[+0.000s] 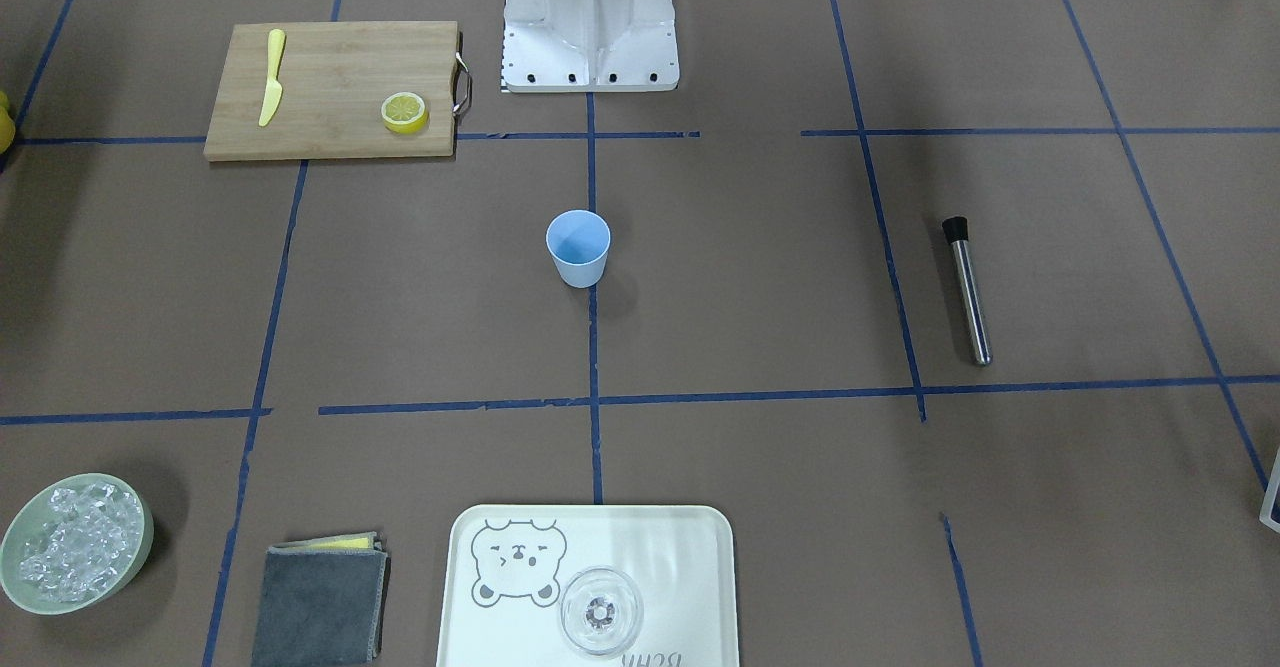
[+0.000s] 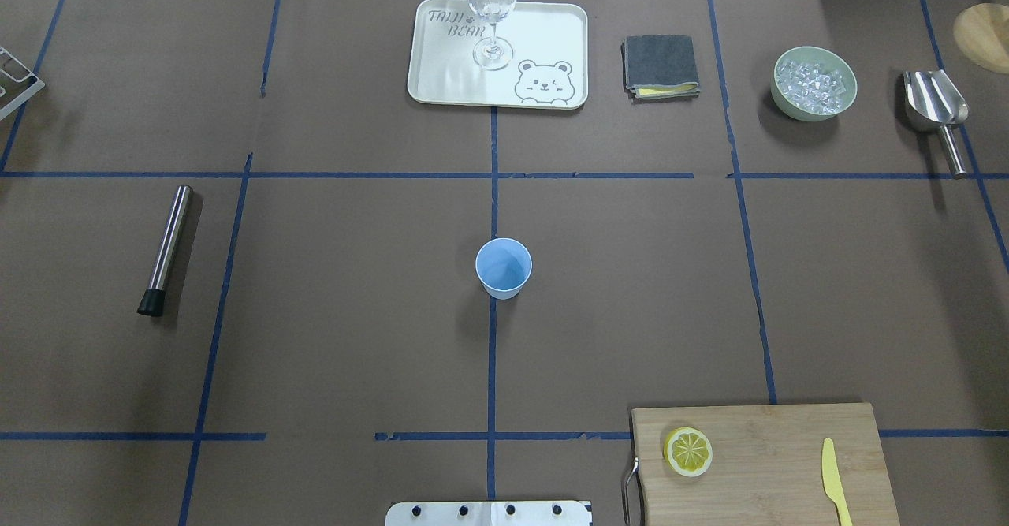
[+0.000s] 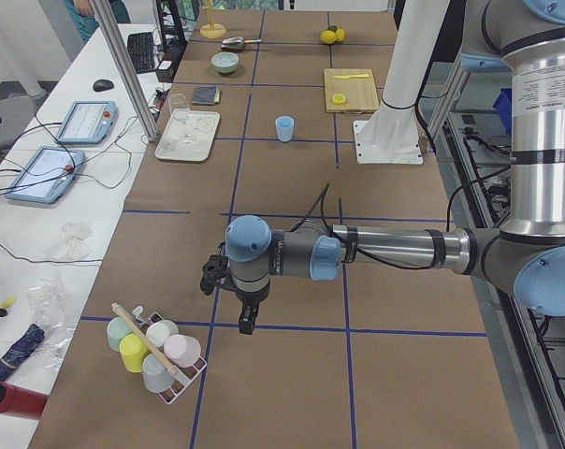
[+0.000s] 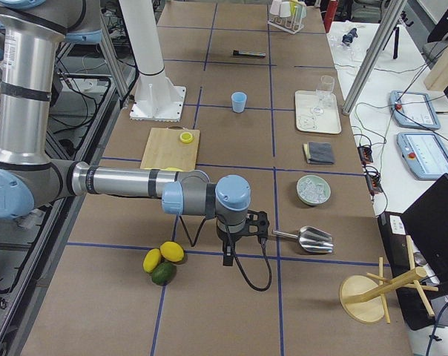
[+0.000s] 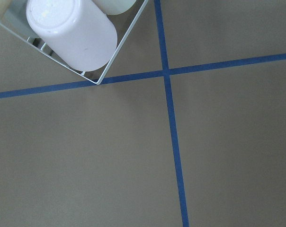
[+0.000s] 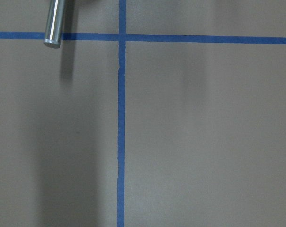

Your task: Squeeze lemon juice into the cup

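Overhead, lemon [image 2: 688,452] and cup [image 2: 504,267] — left gripper [image 3: 248,321], right gripper [image 4: 228,256] only side-on

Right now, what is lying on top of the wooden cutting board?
On the cutting board lie the lemon, cut face up, near the handle, and a yellow knife toward the other end. The wood directly beneath them is covered.

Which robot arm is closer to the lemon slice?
Right. The right gripper hangs beyond the cutting board where the lemon lies, by the whole fruits. The left gripper is at the far opposite end, beside the cup rack.
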